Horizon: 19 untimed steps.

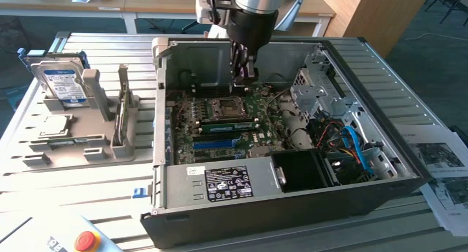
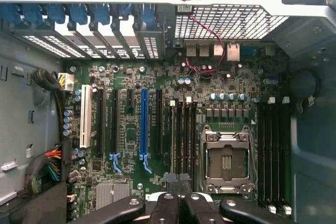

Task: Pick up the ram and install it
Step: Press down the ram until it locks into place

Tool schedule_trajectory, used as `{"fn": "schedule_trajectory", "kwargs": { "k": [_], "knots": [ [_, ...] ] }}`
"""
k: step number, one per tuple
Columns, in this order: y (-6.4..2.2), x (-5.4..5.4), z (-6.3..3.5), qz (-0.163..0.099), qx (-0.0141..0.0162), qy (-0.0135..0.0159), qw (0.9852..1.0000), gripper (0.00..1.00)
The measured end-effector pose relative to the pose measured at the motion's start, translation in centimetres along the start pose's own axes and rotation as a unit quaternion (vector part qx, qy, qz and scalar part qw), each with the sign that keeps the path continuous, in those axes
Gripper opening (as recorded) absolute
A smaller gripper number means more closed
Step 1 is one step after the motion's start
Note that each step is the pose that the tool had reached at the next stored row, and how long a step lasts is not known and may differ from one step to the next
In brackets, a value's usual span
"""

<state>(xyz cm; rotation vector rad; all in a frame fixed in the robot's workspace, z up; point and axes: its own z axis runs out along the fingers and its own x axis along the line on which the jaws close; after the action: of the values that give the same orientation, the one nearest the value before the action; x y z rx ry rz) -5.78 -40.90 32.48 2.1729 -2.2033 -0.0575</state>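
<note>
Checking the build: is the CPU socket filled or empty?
Empty: the CPU socket shows bare contacts, no chip seated.

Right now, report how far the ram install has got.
A green stick, likely the ram, lies along the slots beside the processor socket. The hand hovers over those slots; it holds nothing. Seating is not confirmed.

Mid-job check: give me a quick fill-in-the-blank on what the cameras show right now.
1. The gripper hangs inside the open computer ____.
2. The long coloured expansion slot on the motherboard is ____.
3. The hard drive stands on the exterior view's ____ side.
4. The round button near the table's front corner is ____.
Missing words: case; blue; left; red.
</note>
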Motion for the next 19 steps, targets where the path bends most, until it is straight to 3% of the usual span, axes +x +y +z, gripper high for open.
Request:
{"fn": "schedule_trajectory", "kwargs": {
  "k": [13,19],
  "knots": [
    [0.09,0.0,-1.56,0.0,0.0,0.0,1.0,0.1],
    [0.1,0.0,-1.65,0.0,0.0,0.0,1.0,0.1]
  ]
}}
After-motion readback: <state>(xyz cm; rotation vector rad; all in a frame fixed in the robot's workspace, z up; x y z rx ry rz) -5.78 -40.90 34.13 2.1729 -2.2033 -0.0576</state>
